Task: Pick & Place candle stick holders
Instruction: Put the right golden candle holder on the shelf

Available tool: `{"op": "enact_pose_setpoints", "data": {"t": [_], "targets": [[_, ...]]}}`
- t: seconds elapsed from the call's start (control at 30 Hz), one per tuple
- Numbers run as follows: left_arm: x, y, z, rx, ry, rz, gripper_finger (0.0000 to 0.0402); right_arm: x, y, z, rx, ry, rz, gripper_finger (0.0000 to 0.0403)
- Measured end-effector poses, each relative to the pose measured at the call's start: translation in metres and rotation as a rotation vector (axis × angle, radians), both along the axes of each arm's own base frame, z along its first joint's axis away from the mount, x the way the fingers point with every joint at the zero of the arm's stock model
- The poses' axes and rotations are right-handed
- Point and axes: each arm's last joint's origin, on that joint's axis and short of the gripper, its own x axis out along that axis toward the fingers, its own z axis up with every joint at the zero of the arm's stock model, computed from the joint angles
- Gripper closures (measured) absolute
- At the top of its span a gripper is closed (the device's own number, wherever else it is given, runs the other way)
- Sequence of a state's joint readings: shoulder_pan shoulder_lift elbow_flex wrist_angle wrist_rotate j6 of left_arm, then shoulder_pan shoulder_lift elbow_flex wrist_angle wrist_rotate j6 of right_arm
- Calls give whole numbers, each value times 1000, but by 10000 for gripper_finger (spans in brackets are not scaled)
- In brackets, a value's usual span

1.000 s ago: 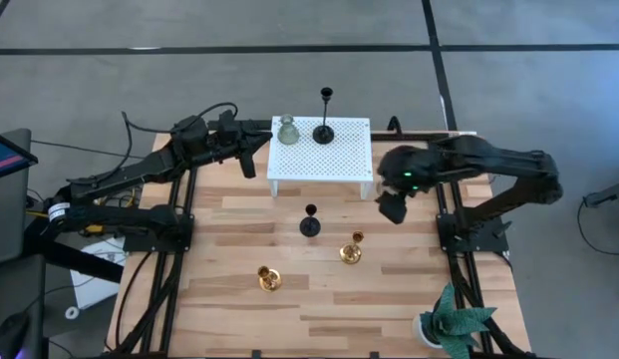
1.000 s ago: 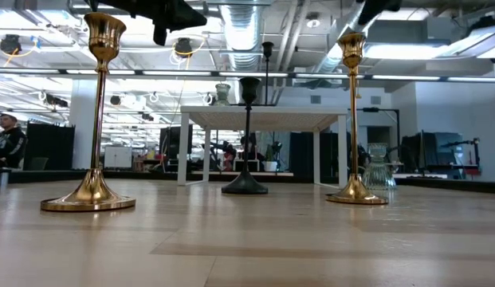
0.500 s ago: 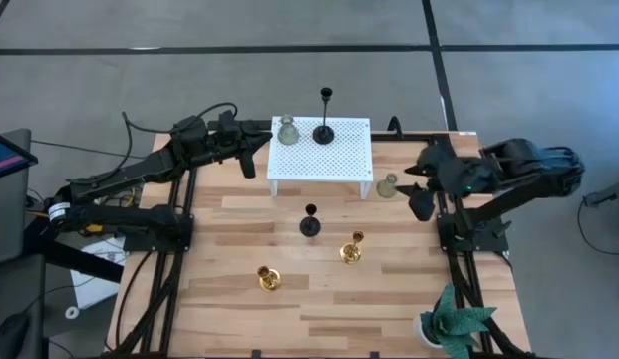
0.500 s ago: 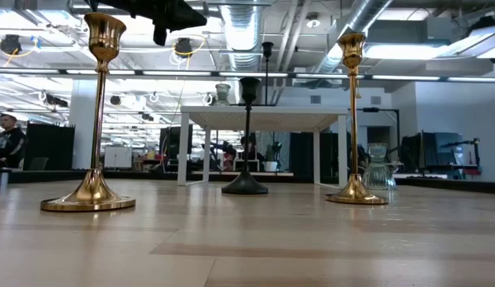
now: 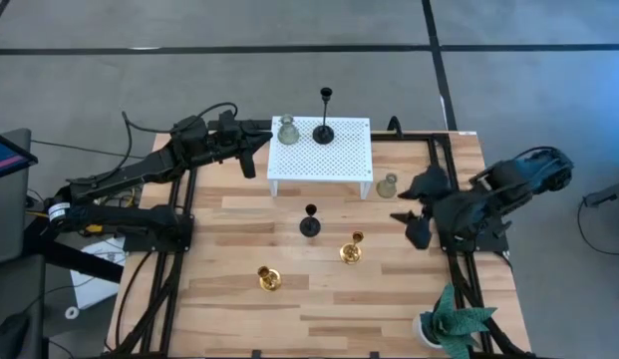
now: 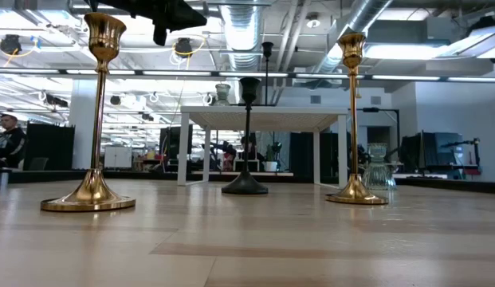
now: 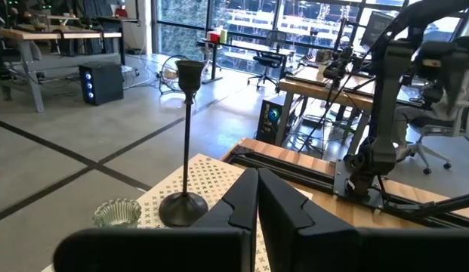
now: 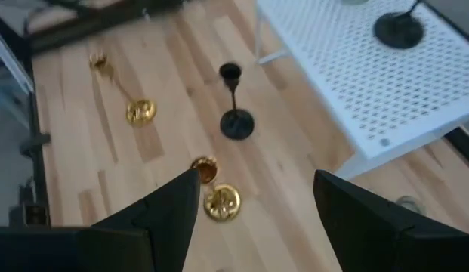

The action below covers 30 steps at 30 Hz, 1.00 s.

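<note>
Colours and patterns, table and holders

Table: pale wood planks in light and slightly darker strips, framed by black rails. Raised stand: white, covered in a regular grid of small dark perforations. Two holders: matt black. Two holders: shiny gold, brassy and reflective in the low view. Two glass holders: pale green, translucent, ribbed where seen in the low view. Plant: green leaves in a white pot. Left gripper and right gripper: black. Floor: grey with dark lines.
</note>
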<state>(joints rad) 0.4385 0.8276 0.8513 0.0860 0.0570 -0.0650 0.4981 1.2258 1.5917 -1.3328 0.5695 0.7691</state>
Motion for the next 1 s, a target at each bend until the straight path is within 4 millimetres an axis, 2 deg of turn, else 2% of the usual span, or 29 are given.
{"op": "enact_pose_setpoints", "data": {"t": [0.27, 0.53, 0.63, 0.8, 1.0], "targets": [[0, 0, 0, 0, 0, 0, 390, 39, 26, -31, 2, 198, 101, 153], [0, 0, 0, 0, 0, 0, 390, 66, 41, -71, -74, 437, 58, 153], [0, 0, 0, 0, 0, 0, 390, 74, 45, -81, -91, 478, 44, 153], [0, 0, 0, 0, 0, 0, 390, 81, 50, -91, -96, 505, 21, 164], [0, 0, 0, 4, 2, 0, 390, 71, 53, -86, -169, 469, -24, 203]]}}
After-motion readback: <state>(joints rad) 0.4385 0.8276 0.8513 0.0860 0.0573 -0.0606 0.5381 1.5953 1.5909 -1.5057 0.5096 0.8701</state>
